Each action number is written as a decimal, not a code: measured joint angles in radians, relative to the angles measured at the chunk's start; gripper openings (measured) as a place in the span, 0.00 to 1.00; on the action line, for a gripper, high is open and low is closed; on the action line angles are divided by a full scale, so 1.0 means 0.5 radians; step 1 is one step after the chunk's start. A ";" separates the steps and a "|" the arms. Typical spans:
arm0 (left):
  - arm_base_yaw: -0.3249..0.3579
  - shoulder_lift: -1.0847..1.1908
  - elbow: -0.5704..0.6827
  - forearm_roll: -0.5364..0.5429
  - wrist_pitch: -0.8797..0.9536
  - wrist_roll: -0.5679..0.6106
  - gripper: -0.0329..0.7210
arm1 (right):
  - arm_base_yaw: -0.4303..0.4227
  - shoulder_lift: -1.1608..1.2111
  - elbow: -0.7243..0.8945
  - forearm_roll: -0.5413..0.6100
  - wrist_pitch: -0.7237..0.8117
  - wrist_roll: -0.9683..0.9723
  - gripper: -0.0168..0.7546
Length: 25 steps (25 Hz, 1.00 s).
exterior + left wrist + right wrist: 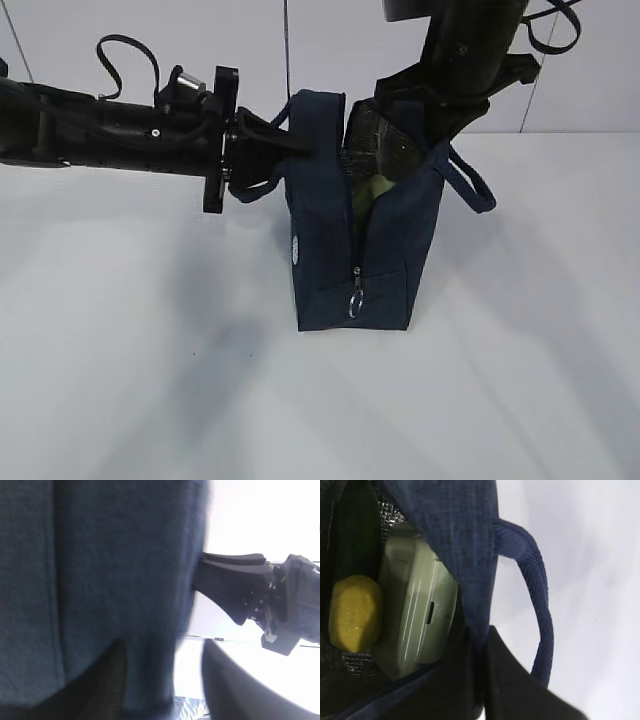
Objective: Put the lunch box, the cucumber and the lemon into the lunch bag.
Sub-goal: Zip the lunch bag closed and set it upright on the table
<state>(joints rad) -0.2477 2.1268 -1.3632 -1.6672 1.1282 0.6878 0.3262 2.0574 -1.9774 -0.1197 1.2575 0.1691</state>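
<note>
Navy lunch bag [330,250] stands unzipped on the white table [130,380].
Lemon [354,613], cucumber [355,535] and lunch box [417,615] lie inside; right gripper [482,680] pinches its right wall; left gripper [262,150] at its left handle, grip unclear.

A white table [150,380] fills the lower part of the exterior view, its surface smooth and matte. Soft grey shadows lie across it, 1 broad patch spreading toward the near left and a fainter one on the right. Behind the table stands a pale wall [330,50] made of light panels, with thin dark vertical seams [288,45] dividing them. The light is bright, even and diffuse, without harsh glare anywhere.
</note>
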 joint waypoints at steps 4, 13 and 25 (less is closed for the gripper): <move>0.000 0.000 -0.004 -0.004 0.029 -0.030 0.49 | 0.000 -0.004 0.000 0.061 -0.009 0.000 0.21; 0.070 -0.068 -0.026 0.116 0.059 -0.073 0.62 | 0.000 -0.084 0.000 0.239 -0.012 -0.017 0.71; 0.148 -0.402 -0.026 0.518 0.084 -0.186 0.51 | 0.000 -0.384 -0.004 0.266 -0.012 -0.090 0.72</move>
<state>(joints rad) -0.1738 1.9259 -1.3761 -1.4082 1.1700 0.5950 0.3262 1.8656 -1.9794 0.0133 1.2515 0.1241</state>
